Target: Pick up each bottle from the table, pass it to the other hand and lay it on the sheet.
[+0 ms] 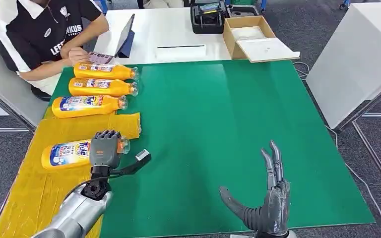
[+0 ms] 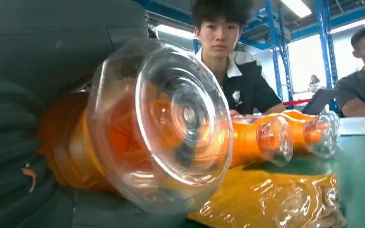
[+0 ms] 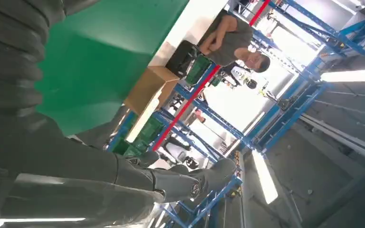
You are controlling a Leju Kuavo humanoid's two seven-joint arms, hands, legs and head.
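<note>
Left hand (image 1: 105,148): fingers draped over the neck end of the fourth bottle (image 1: 74,152), wrist camera poking out toward the green side. From my seat it looks like it's open around that bottle, and on the left wrist cam the clear cap end (image 2: 164,121) sits right up against the palm.
Fourth bottle: orange, lying on its side on the yellow sheet (image 1: 39,191), cap pointing toward the green mat (image 1: 228,129).
Right hand (image 1: 268,198): high over the near edge of the green mat, fingers straight and spread, thumb stuck out to the side, holding nothing. Well apart from all the bottles.
Other bottles: three more orange ones in a row beyond the fourth one, all on their sides with caps toward the mat. I see the nearest of them (image 1: 88,105) at the far end of the sheet, then the middle one (image 1: 101,87), then the farthest (image 1: 105,71). Those last two look like they're on the green mat, but I can't say for sure.
Person (image 1: 39,34): seated at the far left corner in a black and white shirt, hands near a phone.
Background stuff: tablet (image 1: 125,37), open cardboard box (image 1: 250,37) and a black case (image 1: 208,17) on the white table behind.
</note>
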